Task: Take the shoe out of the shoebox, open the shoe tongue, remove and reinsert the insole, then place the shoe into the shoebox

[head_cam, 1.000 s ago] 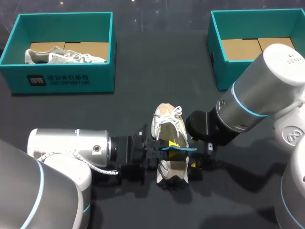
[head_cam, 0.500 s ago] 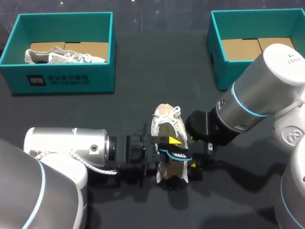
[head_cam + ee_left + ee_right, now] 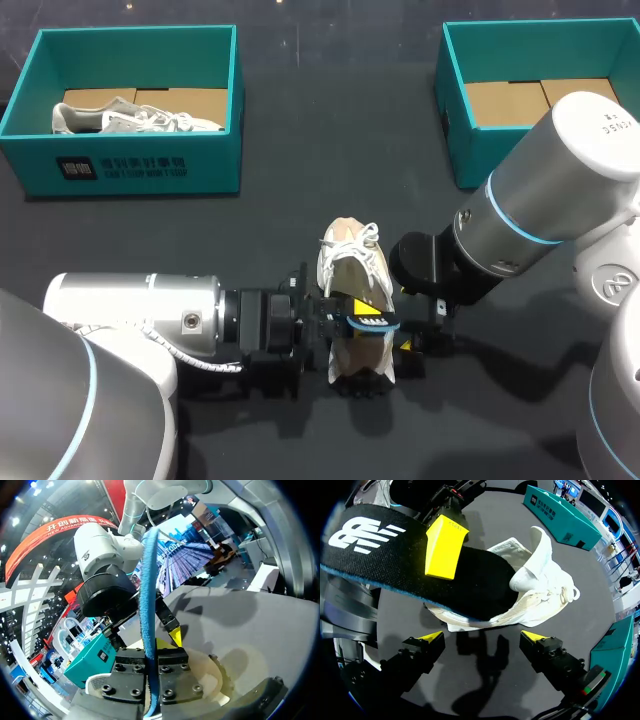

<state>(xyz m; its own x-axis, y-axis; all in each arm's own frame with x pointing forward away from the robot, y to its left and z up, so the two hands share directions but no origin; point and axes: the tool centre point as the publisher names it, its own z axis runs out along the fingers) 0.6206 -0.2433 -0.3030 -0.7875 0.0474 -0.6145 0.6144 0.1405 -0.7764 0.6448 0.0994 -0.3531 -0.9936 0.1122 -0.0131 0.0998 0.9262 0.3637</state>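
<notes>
The flat black insole with a blue rim (image 3: 380,550) has been turned since a moment ago. It was held nearly on its edge over the white lace-up shoe (image 3: 352,262), and now more of its black top is turned up. The left arm has also been drawn back a little towards its own side. The shoe itself has not been moved. From this it is judged that the insole step is under way, but whether the insole is being taken out or put back cannot be told. The insole is held tight in the left claw (image 3: 356,312); it is seen running between the two fingers, with one yellow tip pressed on its black top. One end of the insole is seen over the mouth of the shoe. The shoe is lying in the middle of the dark counter (image 3: 300,140), between the two arms, with its tongue lifted away from the opening. The right claw (image 3: 484,638) is held wide with nothing in it. The shoe is just ahead of it and is not touched by its tips. The teal shoebox on the right (image 3: 455,130) is well apart from the shoe and only cardboard is seen inside it, so the putting-away is not yet done. A second shoe (image 3: 130,120) is kept in the teal shoebox on the left (image 3: 130,172).
</notes>
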